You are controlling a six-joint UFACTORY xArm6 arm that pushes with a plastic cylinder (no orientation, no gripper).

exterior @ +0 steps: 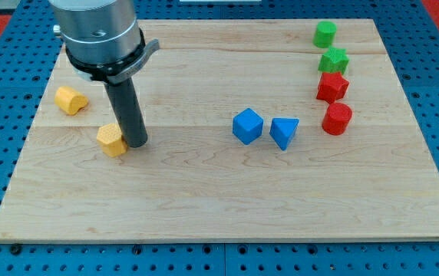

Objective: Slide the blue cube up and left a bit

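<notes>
The blue cube (247, 126) sits near the middle of the wooden board (219, 199). A blue triangular block (284, 132) lies just to its right, almost touching it. My tip (136, 143) is far to the cube's left, right beside a yellow block (112, 140) and touching or nearly touching its right side.
A second yellow block (70, 100) lies near the board's left edge. At the view's upper right a column holds a green cylinder (325, 34), a green star-like block (333, 60), a red star-like block (331, 87) and a red cylinder (337, 119).
</notes>
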